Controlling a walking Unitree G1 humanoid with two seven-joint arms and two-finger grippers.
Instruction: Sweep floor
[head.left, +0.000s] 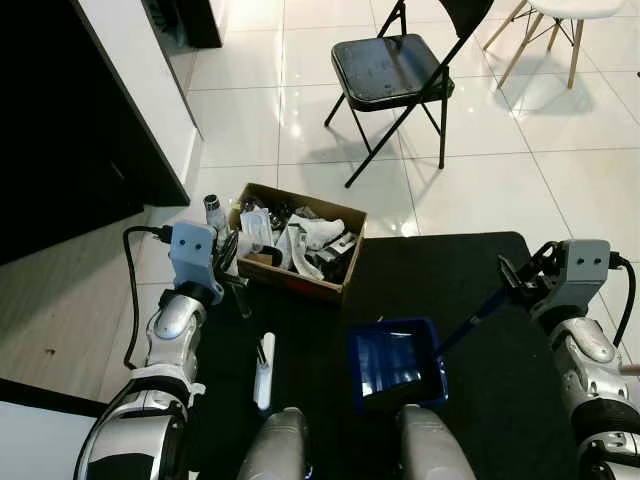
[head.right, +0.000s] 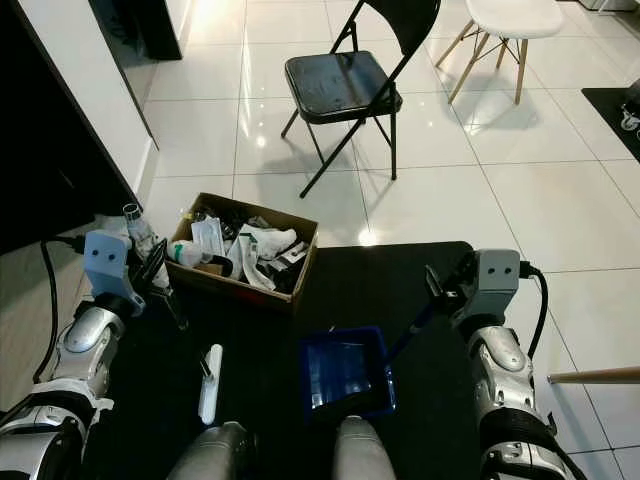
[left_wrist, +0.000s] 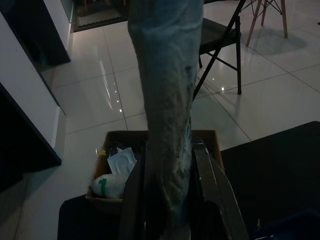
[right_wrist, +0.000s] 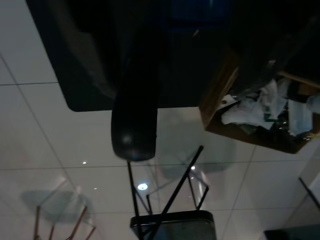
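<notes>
The right gripper (head.left: 512, 275) is open around the dark handle of the blue dustpan (head.left: 395, 362), which sits on the black mat (head.left: 460, 300) just in front of the cardboard box (head.left: 297, 240) of rubbish. The left gripper (head.left: 232, 270), beside the box's left end, grasps a pale brush handle (left_wrist: 167, 100). The white brush (head.left: 264, 372) lies on the mat left of the dustpan. A black folding chair (head.left: 390, 70) stands beyond the box.

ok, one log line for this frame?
right gripper: open around blue dustpan handle | left gripper: shut on grey handle | dustpan: over black mat | cardboard box: full of trash
</notes>
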